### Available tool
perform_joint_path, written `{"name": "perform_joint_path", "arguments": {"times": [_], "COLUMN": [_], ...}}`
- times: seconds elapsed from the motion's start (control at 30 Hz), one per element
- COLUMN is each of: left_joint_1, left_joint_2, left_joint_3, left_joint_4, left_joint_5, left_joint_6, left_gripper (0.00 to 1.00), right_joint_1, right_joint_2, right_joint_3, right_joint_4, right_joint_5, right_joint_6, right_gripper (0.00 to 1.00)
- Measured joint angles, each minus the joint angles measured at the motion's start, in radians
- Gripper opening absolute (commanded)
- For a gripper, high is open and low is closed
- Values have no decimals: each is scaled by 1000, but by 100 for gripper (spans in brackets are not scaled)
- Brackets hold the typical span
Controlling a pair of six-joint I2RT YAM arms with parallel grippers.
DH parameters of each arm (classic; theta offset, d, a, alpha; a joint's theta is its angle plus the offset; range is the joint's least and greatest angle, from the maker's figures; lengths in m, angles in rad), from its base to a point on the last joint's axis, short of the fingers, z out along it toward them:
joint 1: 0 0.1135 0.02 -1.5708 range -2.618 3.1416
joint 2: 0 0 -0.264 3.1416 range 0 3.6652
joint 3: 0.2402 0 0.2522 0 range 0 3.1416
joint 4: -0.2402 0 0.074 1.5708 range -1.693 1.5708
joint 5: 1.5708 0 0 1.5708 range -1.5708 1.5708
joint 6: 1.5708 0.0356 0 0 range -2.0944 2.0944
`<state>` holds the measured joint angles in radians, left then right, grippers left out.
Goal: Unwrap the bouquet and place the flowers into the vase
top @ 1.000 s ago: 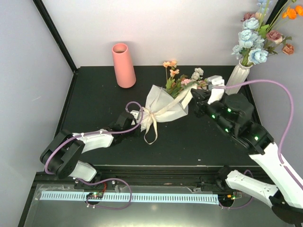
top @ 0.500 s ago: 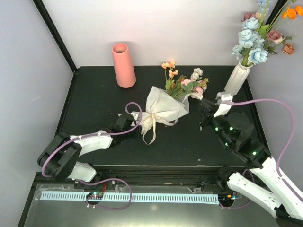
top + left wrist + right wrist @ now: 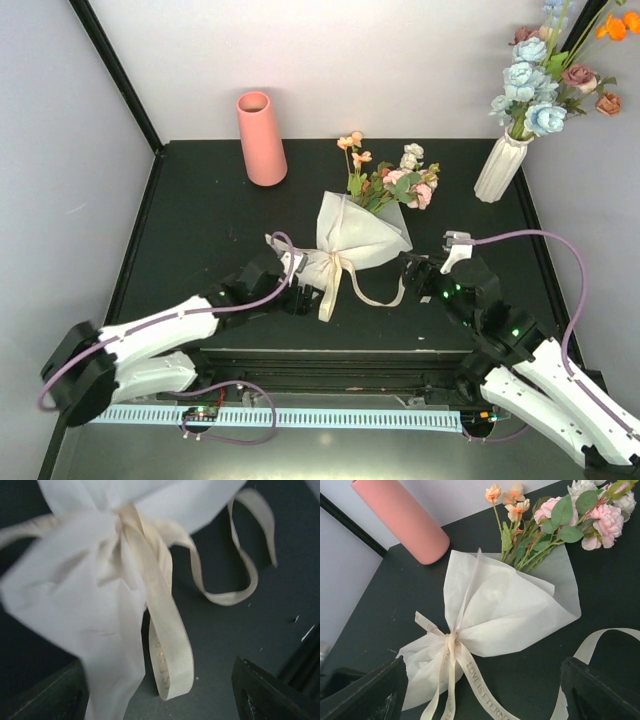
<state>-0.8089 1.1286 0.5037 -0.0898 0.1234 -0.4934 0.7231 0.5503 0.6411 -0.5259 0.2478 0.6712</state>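
The bouquet (image 3: 357,232) lies on its side near the middle of the black surface (image 3: 200,220). Its cream-white paper fans out toward the far side, and its gathered end points to the near left. The flowers (image 3: 388,178), pink, peach and cream on thin green stems, stick out of the open end of the paper and rest on the surface. A cream ribbon (image 3: 336,264) with printed lettering is knotted around the pinched part of the wrap. One tail runs toward the near edge, and another curls in a loop to the right.

The left gripper (image 3: 300,290) sits low at the tied end. Its jaws stand wide apart, and in its wrist view the bunched paper and the ribbon fill the space ahead of them. The pictures do not show whether a finger touches the paper.

The right gripper (image 3: 410,268) is just to the right of the wrap, near the ribbon loop. Its jaws are spread too and hold nothing.

The salmon-pink vase (image 3: 261,140) stands upright at the far left, well apart from the bouquet. A white ribbed vase (image 3: 499,167) with blue flowers stands at the far right.
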Motion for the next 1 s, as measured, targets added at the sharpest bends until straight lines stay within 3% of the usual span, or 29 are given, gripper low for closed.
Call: {"name": "perform_joint_path", "arguments": {"times": [0.13,0.27,0.53,0.7,1.0], "left_joint_1": [-3,42,175,186,186], "left_joint_2": [-163,-192,177,365,455], "left_joint_3": [51,113,285,365,346], "left_joint_4": [-129,-186,-216,-217,-170], "left_joint_5": [-113,-183,-50,49,164], "left_joint_6": [50,116,204,238,254], "left_gripper": [81,69,41,40,30], "right_joint_1": [0,0,0,-1,-53], "right_joint_2": [51,198,551,722,974], "right_joint_3": [-18,-29,10,54,113], "right_joint_4": [48,117,212,266,380], "right_joint_5": [1,-10,-64,-95,-159], "right_joint_6": [49,114,195,199,158], "right_gripper": [85,83,79,73,59]}}
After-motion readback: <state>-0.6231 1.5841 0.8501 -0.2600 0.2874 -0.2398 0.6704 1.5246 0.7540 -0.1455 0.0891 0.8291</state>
